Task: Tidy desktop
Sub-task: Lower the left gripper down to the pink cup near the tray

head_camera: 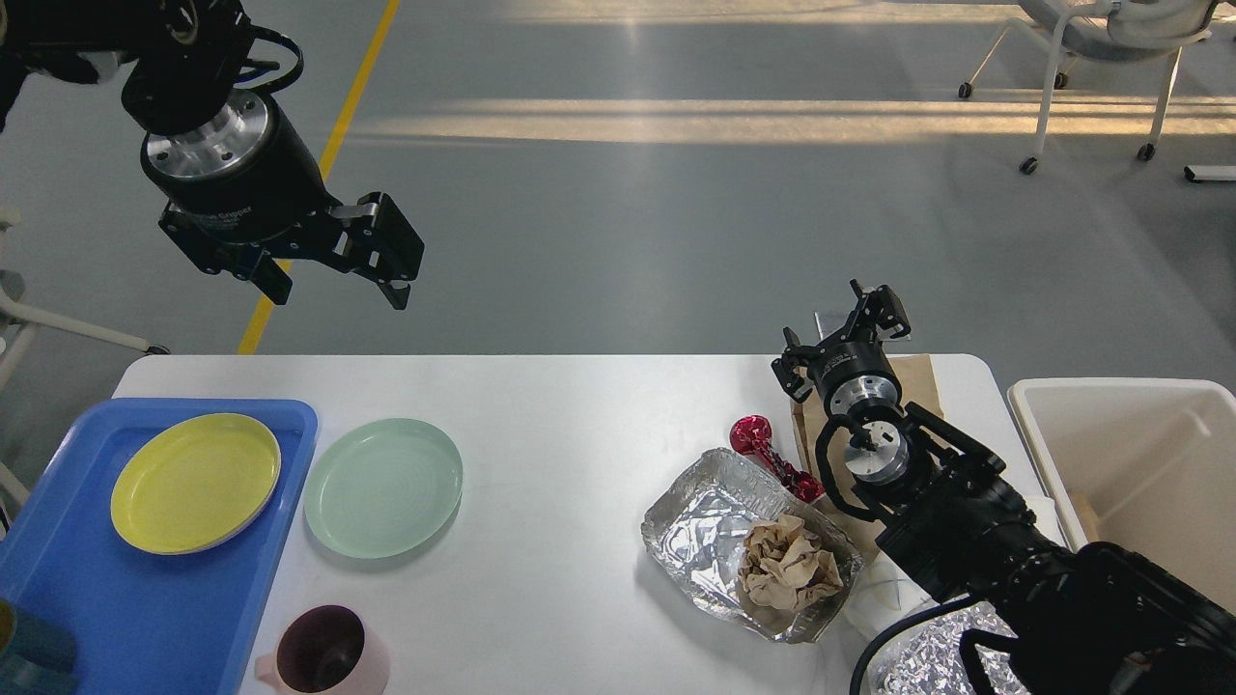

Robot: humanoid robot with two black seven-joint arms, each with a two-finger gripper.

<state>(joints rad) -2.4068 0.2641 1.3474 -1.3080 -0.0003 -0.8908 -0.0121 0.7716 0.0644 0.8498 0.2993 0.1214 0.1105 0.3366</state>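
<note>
teal cup (34,649) cut off at left edge; right arm hides paper bag (917,372).

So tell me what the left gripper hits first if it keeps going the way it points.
Probably the desktop near the green plate: the left gripper points down, empty; depth is unclear.

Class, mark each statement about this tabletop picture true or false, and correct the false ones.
1. The yellow plate lies on the blue tray. True.
2. The green plate lies on the tray too. False: it rests on the desktop beside the tray.
3. The foil tray holds crumpled brown paper. True.
4. The left pincer grips the mug. False: it hangs open above the table, holding nothing.
</note>
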